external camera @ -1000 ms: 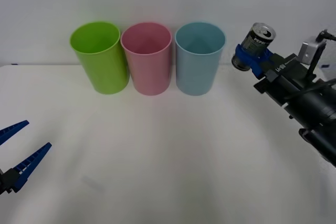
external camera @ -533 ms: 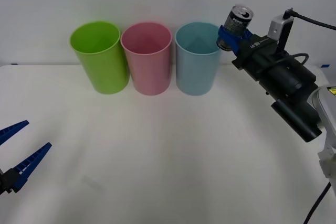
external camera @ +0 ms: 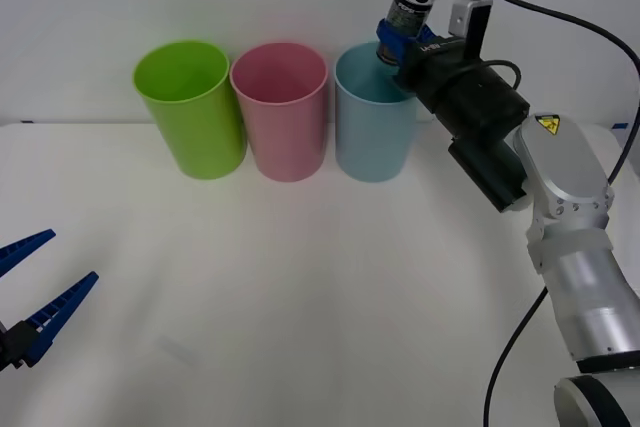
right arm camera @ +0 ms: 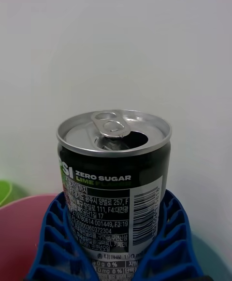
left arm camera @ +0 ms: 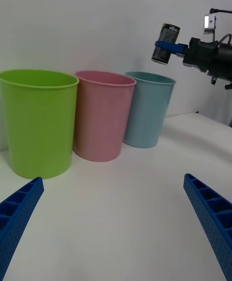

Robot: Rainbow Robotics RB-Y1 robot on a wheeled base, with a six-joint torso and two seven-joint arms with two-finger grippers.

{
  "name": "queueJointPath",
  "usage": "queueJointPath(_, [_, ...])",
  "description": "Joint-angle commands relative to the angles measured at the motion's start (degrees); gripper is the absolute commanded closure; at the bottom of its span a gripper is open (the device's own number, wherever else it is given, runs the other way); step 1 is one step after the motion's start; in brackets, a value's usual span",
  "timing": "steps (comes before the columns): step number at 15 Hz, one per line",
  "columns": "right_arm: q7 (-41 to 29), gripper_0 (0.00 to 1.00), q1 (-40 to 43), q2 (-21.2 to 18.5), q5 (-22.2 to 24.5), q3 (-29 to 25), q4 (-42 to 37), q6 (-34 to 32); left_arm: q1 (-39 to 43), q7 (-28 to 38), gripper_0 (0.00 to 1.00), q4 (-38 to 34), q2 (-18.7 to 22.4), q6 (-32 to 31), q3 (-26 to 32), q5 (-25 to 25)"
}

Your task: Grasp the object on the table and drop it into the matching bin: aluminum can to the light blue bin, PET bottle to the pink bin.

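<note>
1. Nearest us, our left gripper (external camera: 35,319) waits with its fingers spread wide, high over the table (external camera: 300,297), well apart from the work.
2. Farther out, our right gripper (external camera: 398,39) is clamped on the aluminum can (external camera: 405,15), upright and lifted.
3. Just below it sits the light blue bin (external camera: 374,117); the can hangs over its near-right rim.
4. Beyond its left, the pink bin (external camera: 280,112) goes unused.
5. We judge grasp and carry done; only centring and release remain.

three bins (external camera: 283,107) crowded touching along table's (external camera: 300,297) back, broad bare front open
</note>
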Motion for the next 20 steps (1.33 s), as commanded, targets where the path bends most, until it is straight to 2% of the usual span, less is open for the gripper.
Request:
queueJointPath(1, [0.2, 1.00, -3.4, 1.4, 0.8, -0.1, 4.1, 1.8, 0.0, 0.0, 0.00, 0.0, 0.0, 0.0, 0.0, 0.0])
queueJointPath(9, [0.9, 0.99, -4.5, 1.7, 1.2, 0.2, 5.6, 2.1, 0.0, 0.0, 0.00, 0.0, 0.0, 0.0, 0.0, 0.0])
queueJointPath(11, [1.0, 0.83, -4.5, 1.6, 1.7, 0.2, 5.6, 2.1, 0.0, 0.0, 0.00, 0.0, 0.0, 0.0, 0.0, 0.0])
queueJointPath(12, [1.0, 0.55, -4.6, 1.6, 2.0, 0.0, 5.6, 2.1, 0.0, 0.0, 0.00, 0.0, 0.0, 0.0, 0.0, 0.0])
queueJointPath(13, [1.4, 0.04, -4.7, 1.6, 2.4, 0.0, 5.6, 2.1, 0.0, 0.0, 0.00, 0.0, 0.0, 0.0, 0.0, 0.0])
queueJointPath(14, [1.6, 0.00, -4.8, 1.6, 2.7, -0.1, 5.6, 2.1, 0.0, 0.0, 0.00, 0.0, 0.0, 0.0, 0.0, 0.0])
queueJointPath(20, [2.0, 0.00, -4.7, 1.5, 3.0, -0.3, 5.4, 2.0, 0.0, 0.0, 0.00, 0.0, 0.0, 0.0, 0.0, 0.0])
